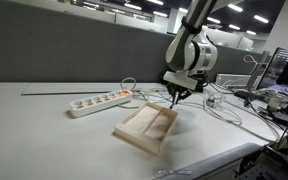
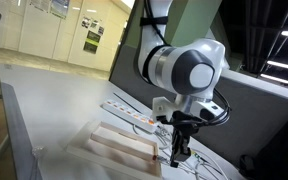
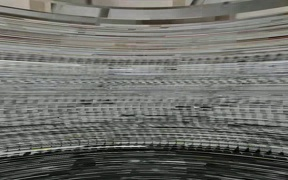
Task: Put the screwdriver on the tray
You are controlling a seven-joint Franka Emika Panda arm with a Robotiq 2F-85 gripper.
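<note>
Though plain in both exterior views, impossible to tell whether closed or apart: gripper (image 2: pixel 179 152), pointed straight down, close above one end of tray (image 2: pixel 116 149). Something thin and dark at fingertips; cannot tell if screwdriver. Tray flat on white table (image 1: pixel 39 130), near power strip (image 1: pixel 99 101). Loose cables (image 1: pixel 222 108) beyond. Wrist view only blurred streaks.

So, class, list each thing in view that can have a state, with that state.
tray: flat on the table, looks empty.
power strip: flat on the table, apart from the tray.
gripper: pointing down near the tray; open or shut cannot be told.
</note>
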